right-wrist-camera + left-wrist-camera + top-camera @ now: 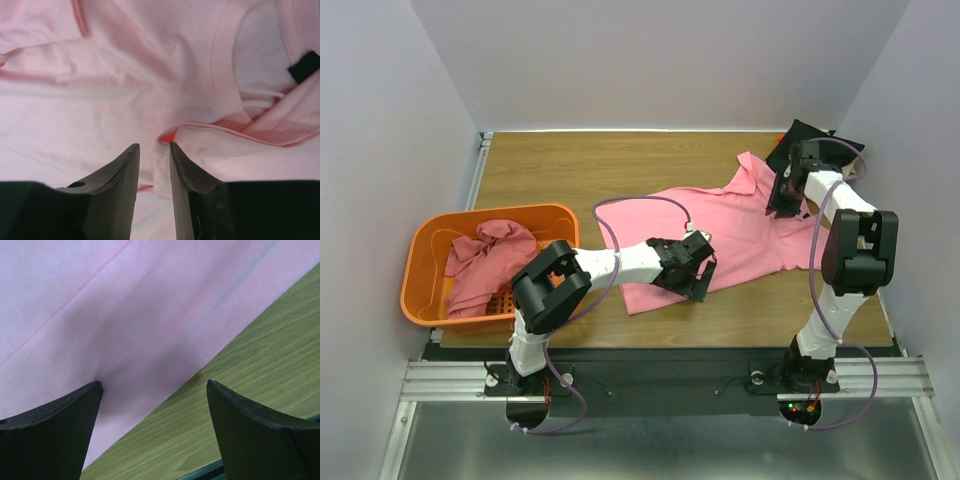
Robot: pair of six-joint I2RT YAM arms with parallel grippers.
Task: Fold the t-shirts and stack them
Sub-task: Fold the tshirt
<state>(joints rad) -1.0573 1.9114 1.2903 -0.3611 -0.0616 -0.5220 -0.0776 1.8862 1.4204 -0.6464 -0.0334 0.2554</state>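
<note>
Since the light pink t-shirt (740, 225) lies spread but rumpled across the table (570, 170), centre to right of the top view, I see risks at both ends of it.

Near edge: the left fingers (692, 268) straddle the hem where cloth meets wood. If they close too high they may take only one layer, or scrape bare table and miss.

Left of frame: a darker rose t-shirt (485, 258) sits heaped in the orange basket (490, 211), not yet folded.

Farther up, around the collar: the cloth is bunched and folded over itself, so a pinch there could catch an extra fold and drag the shirt askew.

Upper right corner: a black t-shirt (802, 135) lies just behind the right arm, and a wide swing could disturb it.

Left fingers: spread wide, nothing between them. One tip is over pink cloth, the other over wood; I cannot confirm contact.

Right fingers (154, 150): a narrow gap, nothing gripped, tips over the fabric just below the neckline.
</note>
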